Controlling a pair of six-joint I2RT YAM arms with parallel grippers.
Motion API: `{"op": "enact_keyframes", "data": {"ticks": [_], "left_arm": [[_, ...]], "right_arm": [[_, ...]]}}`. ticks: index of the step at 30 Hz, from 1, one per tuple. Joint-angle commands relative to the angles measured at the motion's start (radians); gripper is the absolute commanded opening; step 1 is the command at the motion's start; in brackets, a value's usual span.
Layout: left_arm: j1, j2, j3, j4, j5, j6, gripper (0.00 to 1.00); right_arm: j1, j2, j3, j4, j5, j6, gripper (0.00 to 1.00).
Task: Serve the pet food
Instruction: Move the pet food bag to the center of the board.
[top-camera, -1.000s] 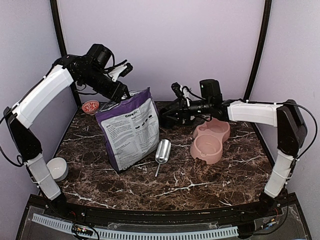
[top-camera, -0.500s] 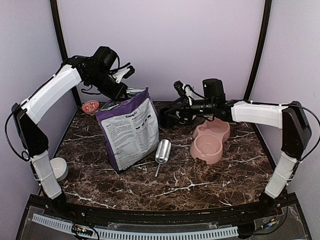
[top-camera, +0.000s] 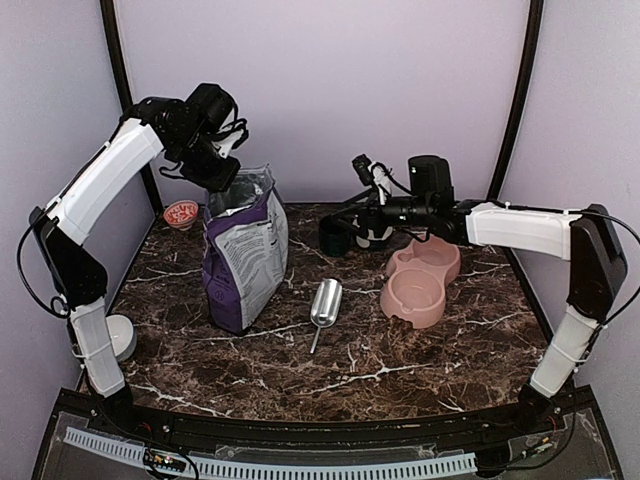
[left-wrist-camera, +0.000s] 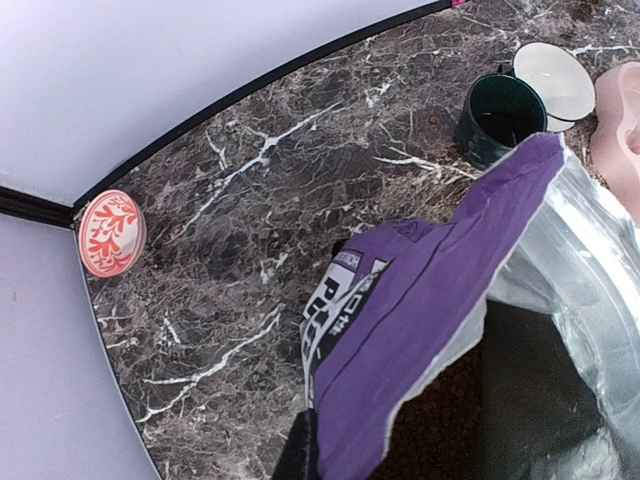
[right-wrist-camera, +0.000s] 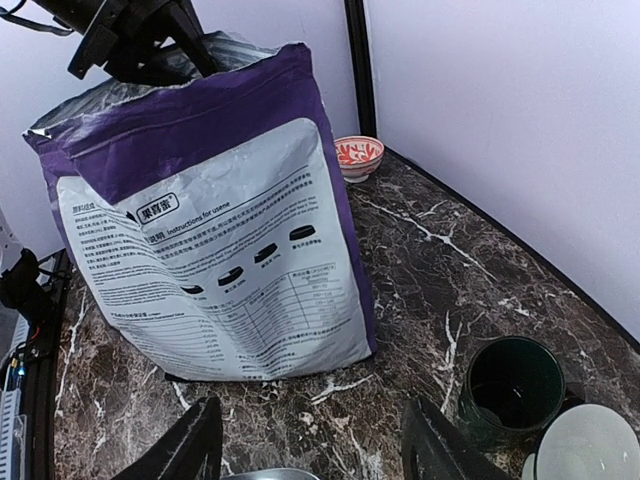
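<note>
Purple and grey, the pet food bag stands upright left of centre on the dark marble table. The left gripper is clamped on the bag's top edge. A metal scoop lies just right of the bag, and a pink double bowl sits further right. A dark green cup stands behind the scoop, near the tip of the right arm. A red-patterned bowl sits in the back left corner. A white bowl shows at the left edge, partly behind the left arm.

In the left wrist view the bag's mouth gapes at lower right, showing its silver lining. Inside, the pet food shows as a dim brown patch, too blurred to tell single pellets. At upper right a white round dish sits just beside the cup.

In the right wrist view the right gripper sits at the bottom edge, fingers spread wide with nothing between them, facing the bag's printed panel.
</note>
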Motion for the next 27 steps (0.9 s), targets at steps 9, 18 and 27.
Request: {"op": "enact_keyframes", "data": {"ticks": [9, 18, 27], "left_arm": [[0.010, -0.107, 0.141, 0.130, -0.041, -0.031, 0.00], [0.012, -0.209, -0.112, 0.248, -0.026, -0.029, 0.05], [0.013, -0.249, -0.238, 0.291, -0.118, -0.012, 0.12]], "right_arm": [[0.057, 0.007, 0.046, 0.007, 0.097, 0.085, 0.61], [0.113, -0.045, -0.050, -0.019, 0.222, 0.135, 0.61], [0.129, -0.081, -0.099, -0.028, 0.286, 0.186, 0.61]]}}
